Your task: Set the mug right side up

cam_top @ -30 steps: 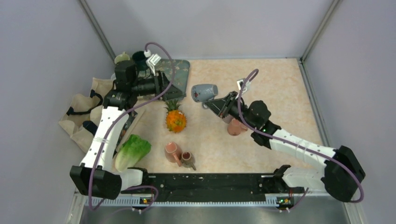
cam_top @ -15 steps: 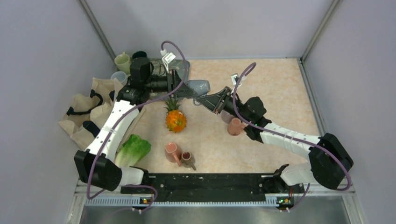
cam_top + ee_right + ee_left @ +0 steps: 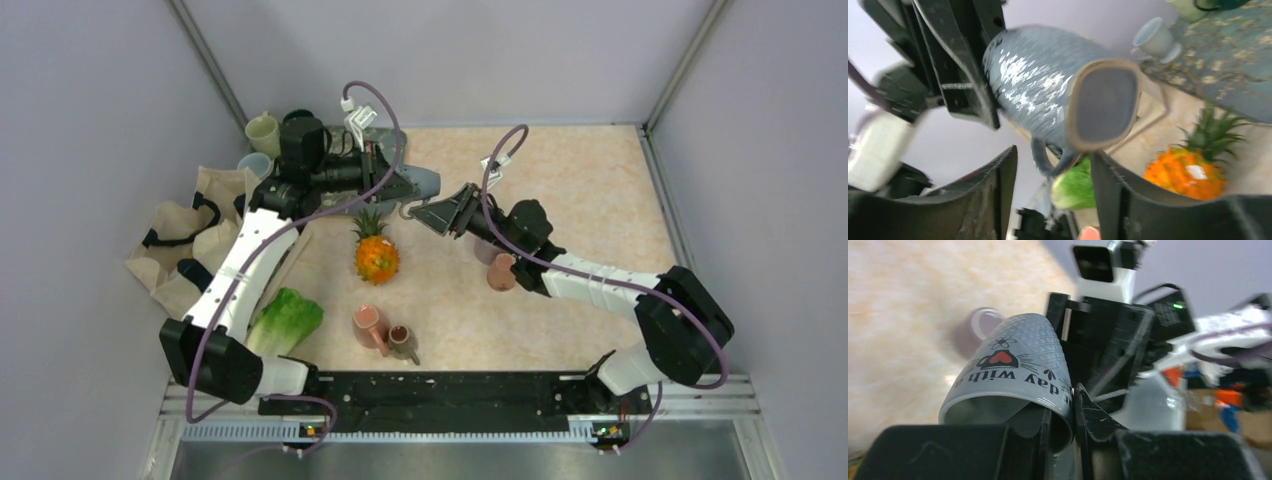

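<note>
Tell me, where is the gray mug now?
In the top view, the gray mug is held sideways in the left hand, near the back middle, just behind the pineapple.

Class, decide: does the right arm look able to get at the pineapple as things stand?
Probably yes: the right tool is open and the pineapple stands close by, nothing between. First it must back off the grey mug, gripped by the left tool: the handle sits between its fingers.
</note>
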Motion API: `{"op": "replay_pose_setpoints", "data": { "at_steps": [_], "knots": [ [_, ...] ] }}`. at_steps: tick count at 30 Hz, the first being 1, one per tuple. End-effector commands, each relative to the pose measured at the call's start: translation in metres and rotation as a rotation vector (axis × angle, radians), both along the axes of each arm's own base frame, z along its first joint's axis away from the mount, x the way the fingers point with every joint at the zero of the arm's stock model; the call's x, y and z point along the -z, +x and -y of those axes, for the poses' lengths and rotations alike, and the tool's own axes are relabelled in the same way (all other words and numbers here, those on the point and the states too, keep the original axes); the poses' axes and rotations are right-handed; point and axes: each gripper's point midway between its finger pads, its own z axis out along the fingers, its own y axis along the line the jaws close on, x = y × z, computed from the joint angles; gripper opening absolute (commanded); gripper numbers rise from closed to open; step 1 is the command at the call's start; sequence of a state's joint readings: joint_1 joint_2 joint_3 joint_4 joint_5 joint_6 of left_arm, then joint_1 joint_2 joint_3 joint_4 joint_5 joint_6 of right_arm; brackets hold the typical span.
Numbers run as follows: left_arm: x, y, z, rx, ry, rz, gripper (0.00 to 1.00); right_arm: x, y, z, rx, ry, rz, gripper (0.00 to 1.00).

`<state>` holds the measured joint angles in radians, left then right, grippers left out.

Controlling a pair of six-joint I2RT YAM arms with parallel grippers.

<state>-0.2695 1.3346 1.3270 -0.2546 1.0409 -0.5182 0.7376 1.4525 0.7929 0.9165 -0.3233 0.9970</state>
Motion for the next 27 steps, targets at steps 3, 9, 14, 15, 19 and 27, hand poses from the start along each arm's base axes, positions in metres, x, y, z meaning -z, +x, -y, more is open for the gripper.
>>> {"op": "replay_pose_setpoints", "data": {
  "at_steps": [3,9,14,15,19,27],
  "knots": [
    [0.041,0.070,-0.066,-0.353,0.517,0.297,0.00,0.046,0.020,0.000,0.091,-0.251,-0.016,0.75],
    [0.107,0.131,-0.151,-0.490,1.024,0.368,0.00,0.074,0.018,0.014,0.124,-0.387,-0.016,0.99],
    [0.148,0.183,-0.205,-0.449,1.255,0.261,0.00,0.073,0.019,0.027,0.170,-0.456,0.026,0.99],
    [0.153,0.194,-0.218,-0.453,1.285,0.234,0.00,0.073,0.018,0.030,0.177,-0.475,0.041,0.99],
    [0.179,0.236,-0.267,-0.476,1.369,0.109,0.00,0.070,0.014,0.042,0.201,-0.530,0.079,0.99],
    [0.224,0.269,-0.295,-0.452,1.497,0.111,0.00,0.070,0.011,0.057,0.241,-0.569,0.112,0.99]
  ]
}}
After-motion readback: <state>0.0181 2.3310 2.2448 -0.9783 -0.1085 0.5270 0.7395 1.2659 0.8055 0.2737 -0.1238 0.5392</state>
